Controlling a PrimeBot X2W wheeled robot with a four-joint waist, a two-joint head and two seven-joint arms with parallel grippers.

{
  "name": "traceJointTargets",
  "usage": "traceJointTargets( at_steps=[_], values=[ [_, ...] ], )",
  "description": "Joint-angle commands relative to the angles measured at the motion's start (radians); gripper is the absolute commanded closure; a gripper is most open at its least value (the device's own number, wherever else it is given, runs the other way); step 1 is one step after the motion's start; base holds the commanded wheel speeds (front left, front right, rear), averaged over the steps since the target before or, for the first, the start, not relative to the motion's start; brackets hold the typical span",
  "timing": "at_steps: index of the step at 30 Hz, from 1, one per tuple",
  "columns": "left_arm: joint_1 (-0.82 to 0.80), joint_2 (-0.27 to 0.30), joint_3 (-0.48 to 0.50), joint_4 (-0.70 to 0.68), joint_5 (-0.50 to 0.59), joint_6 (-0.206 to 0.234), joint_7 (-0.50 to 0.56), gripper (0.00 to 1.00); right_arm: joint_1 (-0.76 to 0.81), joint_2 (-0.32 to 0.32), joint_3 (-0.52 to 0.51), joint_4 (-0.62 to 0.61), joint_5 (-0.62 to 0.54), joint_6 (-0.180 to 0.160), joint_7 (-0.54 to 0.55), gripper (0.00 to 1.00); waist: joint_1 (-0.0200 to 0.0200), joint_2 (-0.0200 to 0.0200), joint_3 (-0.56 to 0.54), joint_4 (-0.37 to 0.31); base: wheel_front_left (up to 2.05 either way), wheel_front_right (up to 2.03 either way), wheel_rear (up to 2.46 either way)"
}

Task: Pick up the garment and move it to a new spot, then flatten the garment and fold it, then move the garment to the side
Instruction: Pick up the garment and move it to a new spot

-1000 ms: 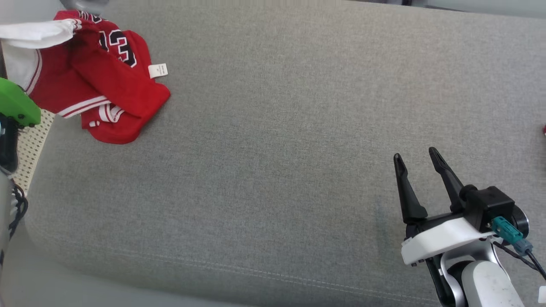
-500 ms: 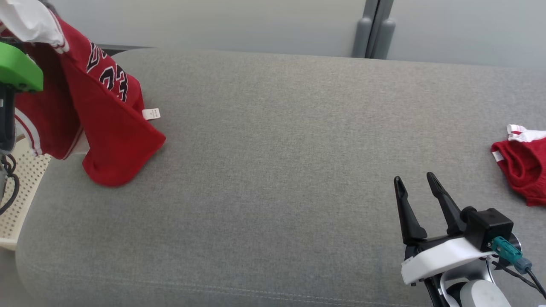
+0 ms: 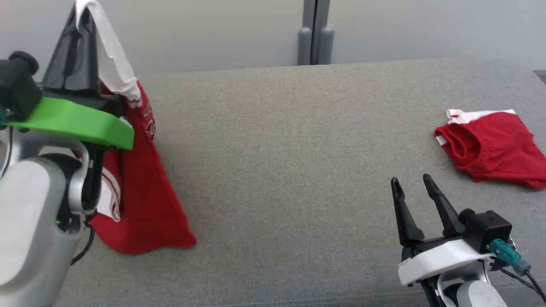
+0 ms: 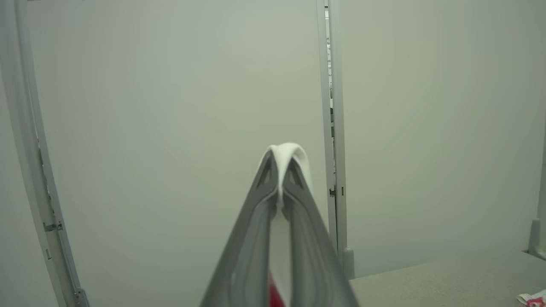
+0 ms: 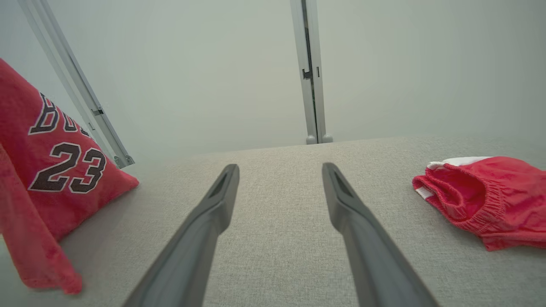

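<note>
The garment (image 3: pixel 145 204) is a red jersey with white trim and a black "23" (image 5: pixel 64 170). It hangs from my left gripper (image 3: pixel 83 10), which is raised at the left and shut on a white strap of it (image 4: pixel 286 152). The jersey's lower hem rests on the grey cushion (image 3: pixel 277 170). My right gripper (image 3: pixel 410 180) stands open low at the right, a hand's length above the cushion, with nothing between its fingers (image 5: pixel 280 168). It is far from the jersey.
A pair of red shorts (image 3: pixel 490 147) with a white band lies crumpled at the cushion's right end, beyond my right gripper (image 5: pixel 482 196). A pale wall with a grey post (image 3: pixel 315 38) stands behind the cushion. The cushion's near edge runs just below my right wrist.
The head camera has tilted up and turned. The jersey, heaped at the far left a second ago, now hangs lifted from my left gripper. My right gripper stays open but has moved a little.
</note>
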Motion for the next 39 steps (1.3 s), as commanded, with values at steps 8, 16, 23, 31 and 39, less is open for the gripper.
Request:
traceJointTargets(
  at_steps=[8, 16, 23, 31, 39],
  values=[
    [0.004, -0.087, -0.069, -0.001, -0.013, -0.004, -0.006, 1.00, -0.058, -0.001, 0.030, 0.007, 0.020, -0.001, -0.024, 0.00, 0.0001, -0.0001, 0.090, -0.195, 0.00, 0.00, 0.00],
    [-0.065, -0.191, -0.180, 0.074, -0.003, -0.056, 0.017, 1.00, -0.093, 0.000, 0.049, 0.031, 0.056, -0.001, -0.066, 0.00, 0.0001, -0.0001, 0.194, -0.355, 0.00, 0.00, 0.00],
    [-0.109, -0.263, -0.242, 0.176, -0.008, -0.096, 0.015, 1.00, -0.106, 0.000, 0.062, 0.054, 0.091, -0.001, -0.095, 0.00, 0.0001, -0.0001, 0.262, -0.440, 0.00, 0.00, 0.00],
    [-0.135, -0.339, -0.294, 0.314, -0.033, -0.151, 0.005, 1.00, -0.127, 0.000, 0.074, 0.082, 0.113, -0.001, -0.117, 0.00, 0.0001, -0.0001, 0.332, -0.500, 0.00, 0.00, 0.00],
    [-0.150, -0.392, -0.352, 0.465, -0.047, -0.214, 0.003, 0.89, -0.155, 0.000, 0.087, 0.099, 0.136, -0.001, -0.125, 0.00, 0.0001, -0.0001, 0.392, -0.508, 0.00, 0.00, 0.00]
  ],
)
